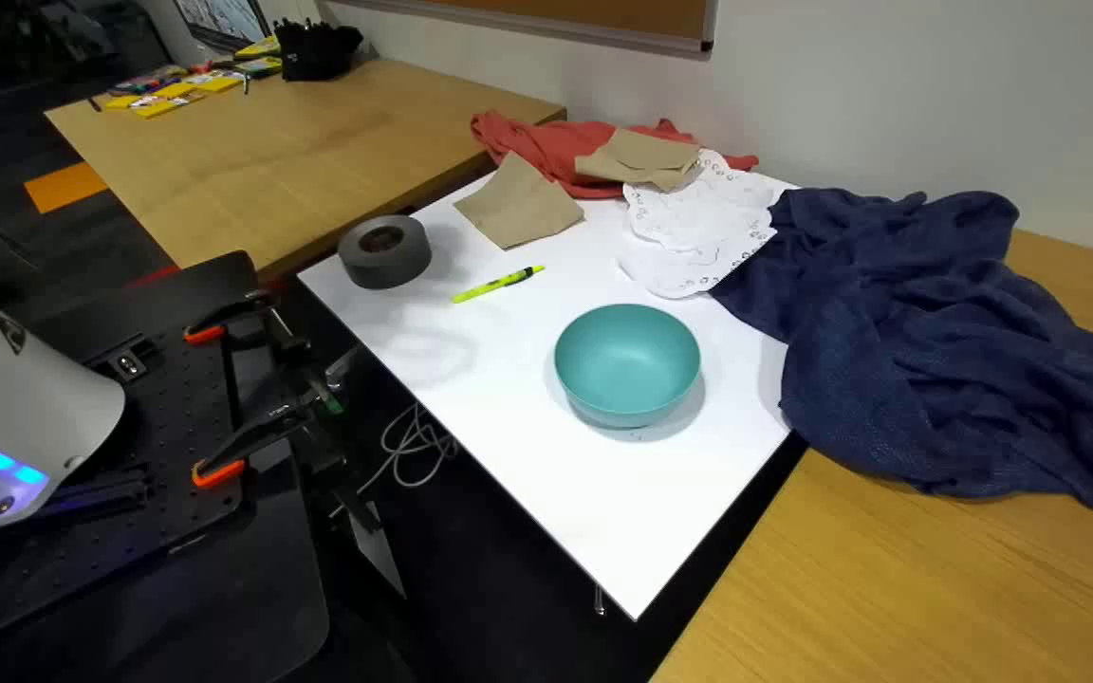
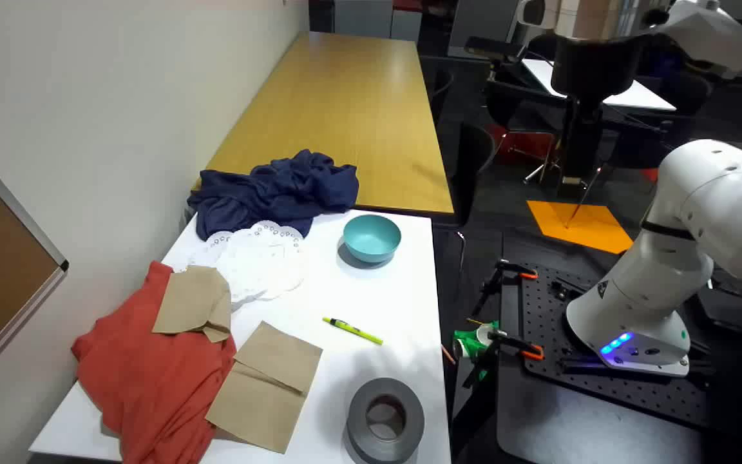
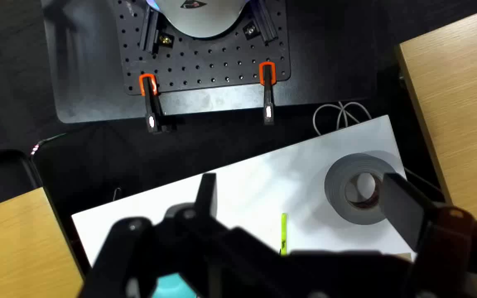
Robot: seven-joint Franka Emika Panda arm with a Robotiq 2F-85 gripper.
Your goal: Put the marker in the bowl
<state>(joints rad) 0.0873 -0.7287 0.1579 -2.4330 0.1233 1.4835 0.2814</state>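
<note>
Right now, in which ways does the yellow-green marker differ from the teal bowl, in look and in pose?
The marker is thin and straight, while the bowl is round and much wider. The marker is yellow-green with dark details; the bowl is plain teal. The marker lies on its side, but the bowl stands upright, open side up. Both rest on the white table, apart from each other.

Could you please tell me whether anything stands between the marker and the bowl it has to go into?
Nothing visible does: in both exterior views, only the white tabletop lies between the marker and the bowl. The grey tape roll lies on the marker's far side from the bowl.
</note>
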